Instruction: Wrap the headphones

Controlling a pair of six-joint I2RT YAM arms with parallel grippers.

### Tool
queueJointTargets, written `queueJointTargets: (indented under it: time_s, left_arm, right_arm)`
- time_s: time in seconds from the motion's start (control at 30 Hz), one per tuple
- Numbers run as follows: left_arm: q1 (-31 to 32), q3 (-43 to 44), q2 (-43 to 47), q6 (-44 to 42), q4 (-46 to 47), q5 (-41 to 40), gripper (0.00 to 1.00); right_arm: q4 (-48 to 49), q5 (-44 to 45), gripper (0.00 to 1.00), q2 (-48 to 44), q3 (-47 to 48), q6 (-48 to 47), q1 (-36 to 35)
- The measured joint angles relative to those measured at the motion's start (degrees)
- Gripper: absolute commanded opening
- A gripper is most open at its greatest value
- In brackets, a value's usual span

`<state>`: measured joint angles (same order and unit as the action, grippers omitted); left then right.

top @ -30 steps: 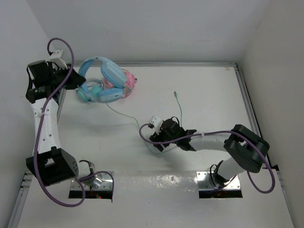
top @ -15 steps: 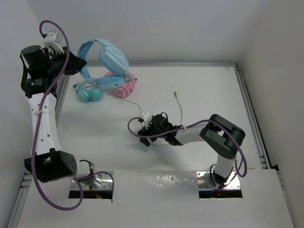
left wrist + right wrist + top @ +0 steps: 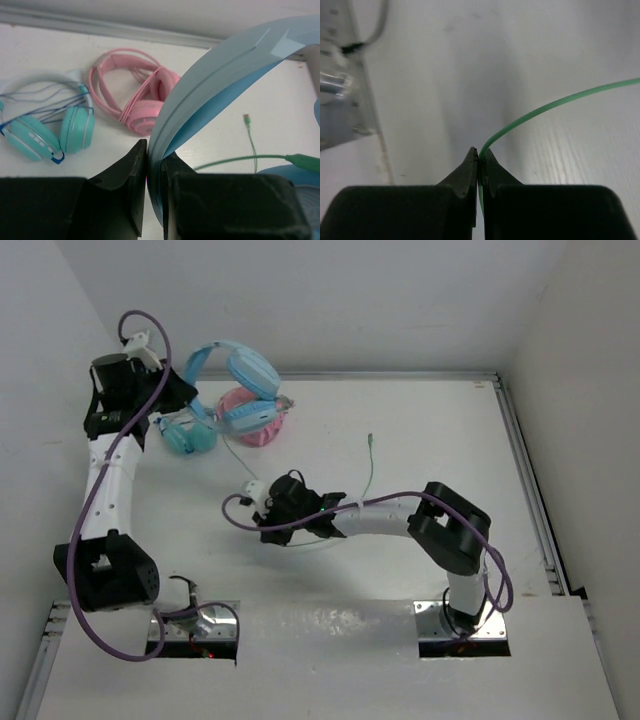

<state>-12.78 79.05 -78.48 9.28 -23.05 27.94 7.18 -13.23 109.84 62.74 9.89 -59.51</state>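
The light-blue headphones (image 3: 243, 373) hang above the table's far left corner. My left gripper (image 3: 186, 392) is shut on their wide headband (image 3: 225, 65), which stands pinched between the jaws of the left gripper (image 3: 154, 147). The thin green cable (image 3: 238, 460) runs down from an earcup toward the table's middle. Its plug end (image 3: 370, 438) lies loose on the table farther right. My right gripper (image 3: 268, 525) is low over the table, left of centre. In the right wrist view the right gripper (image 3: 480, 152) is shut on the cable (image 3: 560, 102), which curves away to the right.
Pink headphones (image 3: 262, 430) and smaller teal headphones (image 3: 190, 436) lie on the table under the lifted pair, also in the left wrist view as the pink pair (image 3: 145, 97) and the teal pair (image 3: 45, 130). Walls stand close behind and at the left. A metal rail (image 3: 520, 450) edges the right side.
My right gripper slid left across the table and closed on the green cable. My left gripper swung the lifted light-blue headphones slightly right, over the pink pair.
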Motion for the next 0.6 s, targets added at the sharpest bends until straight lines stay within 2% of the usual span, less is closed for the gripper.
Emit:
queueJointTargets:
  time_s: [0.1,0.3,0.47,0.6]
  left_arm:
    - [3.2,-2.2,-2.1,-0.9,1.0,-5.8,0.00]
    - [9.1,-6.0,-5.2,-4.4,3.4,-18.1,0.00]
    - [17.5,-9.4,-5.9,-8.3,5.5,-27.6,0.00]
    - [22.5,-13.4,-5.9,-12.5,7.6,-33.0,0.00]
  right_arm:
    - [-5.7,-1.1,0.00,-1.6,6.9,-3.6,-4.0]
    - [-15.1,-2.1,0.00,-11.5,9.1,-8.4,-5.0]
    - [-21.7,4.7,0.00,-13.8,17.6,-13.0,-3.9]
    - [-24.9,11.4,0.00,-18.0,19.7,-15.1,-1.5]
